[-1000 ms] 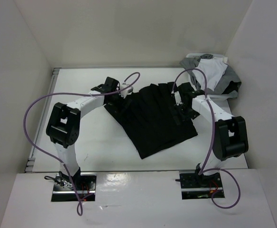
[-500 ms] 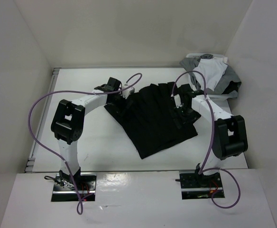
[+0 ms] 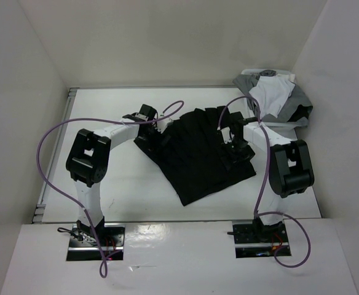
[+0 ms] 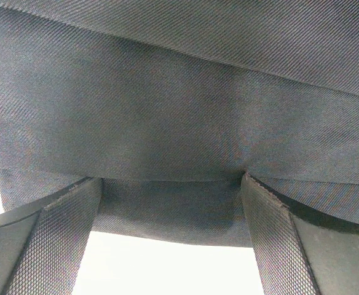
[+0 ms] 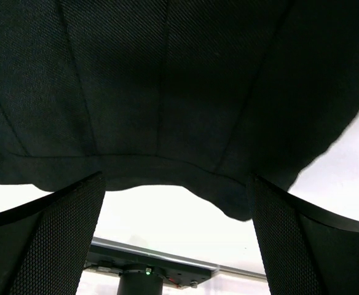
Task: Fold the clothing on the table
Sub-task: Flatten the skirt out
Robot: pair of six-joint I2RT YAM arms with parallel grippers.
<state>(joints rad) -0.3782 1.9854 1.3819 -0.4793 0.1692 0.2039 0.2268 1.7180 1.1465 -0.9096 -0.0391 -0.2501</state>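
White walls close in on three sides of the flat matte white counter [image 3: 112, 190], seen from above. You have the plain black pleated fabric garment [image 3: 198, 163] spread across the middle of the frame, one corner reaching towards the lower centre and its upper edge running along the middle of the counter.

Your left claw [image 3: 160, 129] sits at the garment's upper-left edge. In its wrist view the two textured fingers [image 4: 50, 246] stand wide apart, and a fold of the dark cloth runs right across the gap between them – nothing is pinched, the cloth simply lies between them.

Your right claw [image 3: 233, 150] is over the garment's right-hand part, pointing towards the bottom of the frame. Its fingers [image 5: 53, 246] are likewise spread as far as they go, with the hem of the black cloth lying across the gap and bare white counter showing below it – no grip on it either.

At the upper right of the overhead frame, a heap of grey and white garments [image 3: 275, 98] lies close to the black one's far corner.
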